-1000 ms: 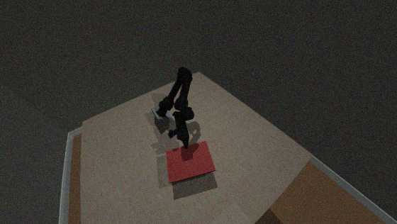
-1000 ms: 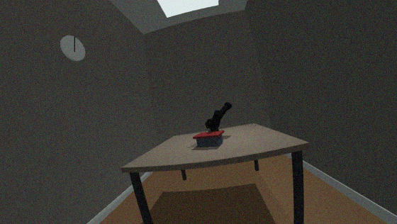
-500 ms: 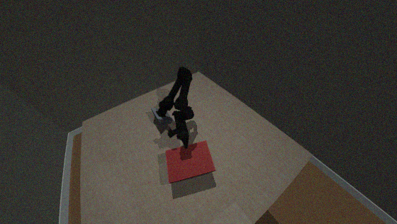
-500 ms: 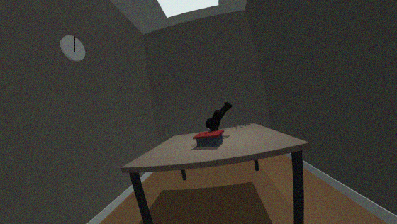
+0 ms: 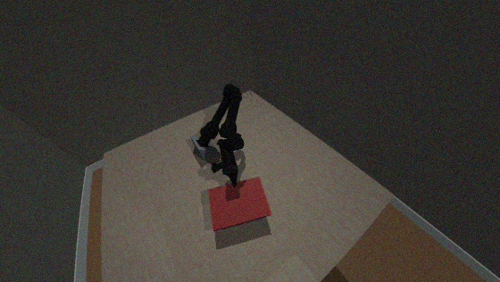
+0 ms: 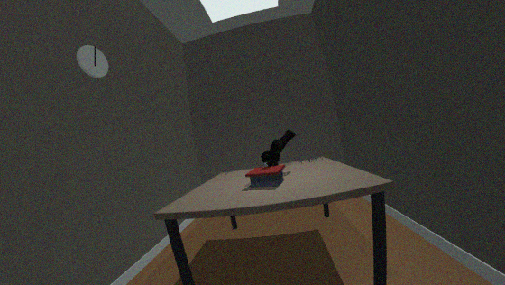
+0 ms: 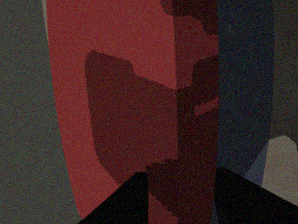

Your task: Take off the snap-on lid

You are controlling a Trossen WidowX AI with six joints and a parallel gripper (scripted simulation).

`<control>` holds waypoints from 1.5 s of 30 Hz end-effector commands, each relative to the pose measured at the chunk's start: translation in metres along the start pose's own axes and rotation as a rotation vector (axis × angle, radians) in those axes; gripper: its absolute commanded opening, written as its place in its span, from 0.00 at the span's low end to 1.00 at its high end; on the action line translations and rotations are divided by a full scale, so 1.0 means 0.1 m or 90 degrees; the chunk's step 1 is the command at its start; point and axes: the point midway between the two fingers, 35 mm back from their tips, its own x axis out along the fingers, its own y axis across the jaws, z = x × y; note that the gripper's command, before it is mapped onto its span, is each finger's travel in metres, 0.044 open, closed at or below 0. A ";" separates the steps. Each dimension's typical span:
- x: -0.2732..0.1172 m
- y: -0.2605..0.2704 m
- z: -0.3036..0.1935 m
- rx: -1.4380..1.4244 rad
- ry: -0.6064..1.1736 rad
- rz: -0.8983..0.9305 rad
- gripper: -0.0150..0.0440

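The red lid (image 5: 243, 205) (image 6: 266, 170) (image 7: 110, 30) is over the blue storage box (image 6: 267, 180) (image 7: 245, 75), red face up, and looks slightly tilted in the exterior view. In the top view the lid hides the box. My gripper (image 5: 235, 185) (image 6: 271, 166) (image 7: 180, 180) is at the lid's edge on the arm's side, shut on the lid's rim. In the wrist view red shows between the two black fingers, with the blue box wall beyond the rim. Whether there is a gap between lid and box all round cannot be told.
The box is on the pale table (image 5: 156, 201) (image 6: 203, 198), away from the table's edges. A small grey-blue piece (image 5: 196, 146) is beside the arm's lower part. The arm casts shadows on the lid and table.
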 end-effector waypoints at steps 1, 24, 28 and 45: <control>-0.01 0.02 0.00 -0.002 0.001 0.001 0.25; -0.01 0.03 0.01 0.001 0.000 0.001 0.25; -0.01 0.03 0.01 0.001 0.000 0.001 0.25; 0.00 0.04 0.01 0.000 0.000 0.001 0.25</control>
